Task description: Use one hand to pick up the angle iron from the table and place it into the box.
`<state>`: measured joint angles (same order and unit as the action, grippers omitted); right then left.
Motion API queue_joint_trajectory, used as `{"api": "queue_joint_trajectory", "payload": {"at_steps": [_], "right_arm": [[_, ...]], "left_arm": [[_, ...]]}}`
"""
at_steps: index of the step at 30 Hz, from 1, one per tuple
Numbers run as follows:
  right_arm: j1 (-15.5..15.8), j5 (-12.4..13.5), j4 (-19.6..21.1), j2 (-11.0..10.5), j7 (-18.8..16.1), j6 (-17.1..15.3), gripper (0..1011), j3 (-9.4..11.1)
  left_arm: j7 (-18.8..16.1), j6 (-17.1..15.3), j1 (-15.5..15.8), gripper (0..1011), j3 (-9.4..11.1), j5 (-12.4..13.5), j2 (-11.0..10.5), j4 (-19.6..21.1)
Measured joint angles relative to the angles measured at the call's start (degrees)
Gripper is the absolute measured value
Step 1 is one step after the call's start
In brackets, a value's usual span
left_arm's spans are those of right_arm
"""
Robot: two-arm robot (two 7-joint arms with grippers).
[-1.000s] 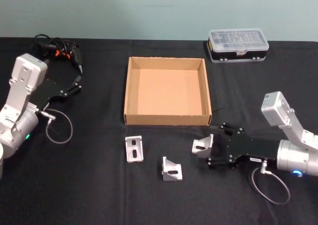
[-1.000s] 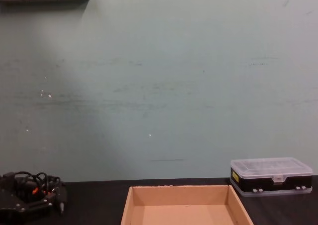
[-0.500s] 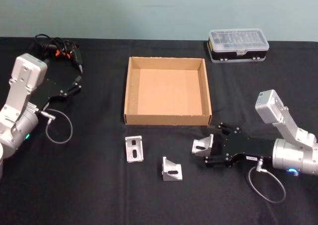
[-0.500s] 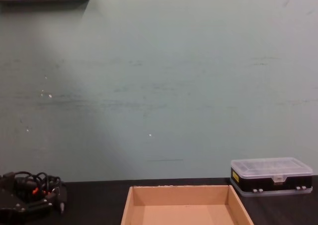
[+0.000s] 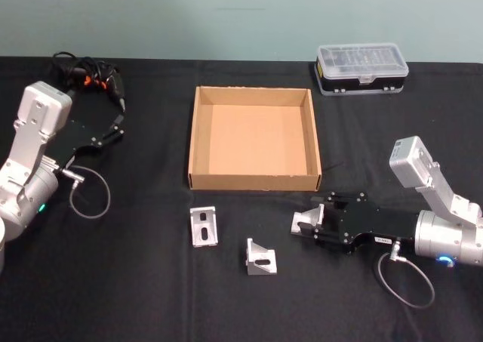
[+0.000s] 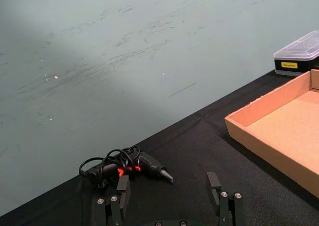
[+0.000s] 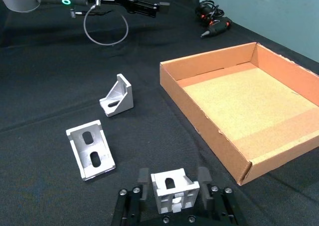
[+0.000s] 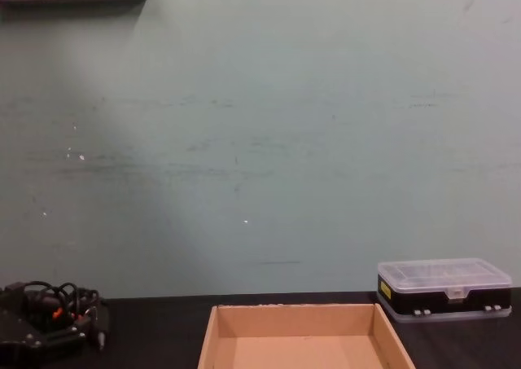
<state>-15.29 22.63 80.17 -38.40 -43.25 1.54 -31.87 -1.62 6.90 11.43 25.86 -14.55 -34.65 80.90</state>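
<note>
Evidently the right tool (image 5: 311,226) is mid-grasp. It lies low along the table (image 5: 136,289) in the lower right of the head view, pointing toward frame left. Its jaws are closing on an angle iron (image 5: 304,223). In the right wrist view the two fingers (image 7: 203,178) sit against the iron's opposite sides, with the slotted face turned up between them. That squeeze across the flat flanks looks chosen to keep the piece from twisting. I cannot tell whether the iron is clear of the table yet.

The box (image 5: 254,181) sits in the middle of the head view, open side up. Its front wall is just above the tool and its lower right corner is near the held iron. In my judgement that wall is the edge that matters: the iron has to rise above it before it moves toward the top of the frame.

Two spare irons lie at lower centre, one flat (image 5: 203,226) and one standing (image 5: 260,257). Both are apart from the tool and out of the way to the box. The strip of table right of the box is bare. The case (image 5: 362,66) at upper right is well apart.

The left tool (image 5: 115,123) is parked at upper left, its jaws spread and holding nothing.
</note>
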Motion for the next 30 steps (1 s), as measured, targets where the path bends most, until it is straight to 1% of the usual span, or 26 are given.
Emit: {"api": "queue_joint_trajectory", "payload": {"at_steps": [1, 3, 4, 5, 7, 14, 16, 20, 21, 23, 24, 27, 29, 30], "right_arm": [[0.0, 0.0, 0.0, 0.0, 0.0, 0.0, 607, 0.0], [0.0, 0.0, 0.0, 0.0, 0.0, 0.0, 526, 0.0], [0.0, 0.0, 0.0, 0.0, 0.0, 0.1, 526, 0.0], [0.0, 0.0, 0.0, 0.0, 0.0, 0.1, 471, 0.0], [0.0, 0.0, 0.1, 0.0, 0.0, 0.1, 451, 0.0], [0.2, 0.1, 0.2, -0.1, 0.1, 0.2, 451, 0.2], [0.5, 0.6, 0.6, 0.0, 0.4, 0.7, 451, 0.7], [1.4, 2.8, 2.5, 0.3, 1.2, 1.6, 450, 2.6], [1.7, 4.2, 3.7, 0.6, 1.5, 1.7, 450, 3.5], [1.9, 5.5, 4.8, 1.0, 1.9, 1.9, 450, 4.4], [2.0, 6.6, 5.9, 1.6, 2.4, 1.9, 451, 5.1], [1.8, 7.9, 7.3, 2.7, 3.7, 1.9, 451, 6.0], [1.0, 8.3, 8.1, 4.3, 6.1, 1.8, 451, 6.7], [0.2, 8.0, 8.4, 5.6, 8.2, 1.2, 450, 7.0]], "left_arm": [[0.0, 0.0, 0.0, 1000, 0.0, 0.0, 0.0, 0.0], [0.0, 0.0, 0.0, 1000, 0.0, 0.0, 0.0, 0.0], [0.0, 0.0, 0.0, 1000, 0.0, 0.0, 0.0, 0.0], [0.0, 0.0, 0.0, 1000, 0.0, 0.0, 0.0, 0.0], [0.0, 0.0, 0.0, 1000, 0.0, 0.0, 0.0, 0.0], [0.0, 0.0, 0.0, 1000, 0.0, 0.0, 0.0, 0.0], [0.0, 0.0, 0.0, 1000, 0.0, 0.0, 0.0, 0.0], [0.0, 0.0, 0.0, 1000, 0.0, 0.0, 0.0, 0.0], [0.0, 0.0, 0.0, 1000, 0.0, 0.0, 0.0, 0.0], [0.0, 0.0, 0.0, 1000, 0.0, 0.0, 0.0, 0.0], [0.0, 0.0, 0.0, 1000, 0.0, 0.0, 0.0, 0.0], [0.0, 0.0, 0.0, 1000, 0.0, 0.0, 0.0, 0.0], [0.0, 0.0, 0.0, 1000, 0.0, 0.0, 0.0, 0.0], [0.0, 0.0, 0.0, 1000, 0.0, 0.0, 0.0, 0.0]]}}
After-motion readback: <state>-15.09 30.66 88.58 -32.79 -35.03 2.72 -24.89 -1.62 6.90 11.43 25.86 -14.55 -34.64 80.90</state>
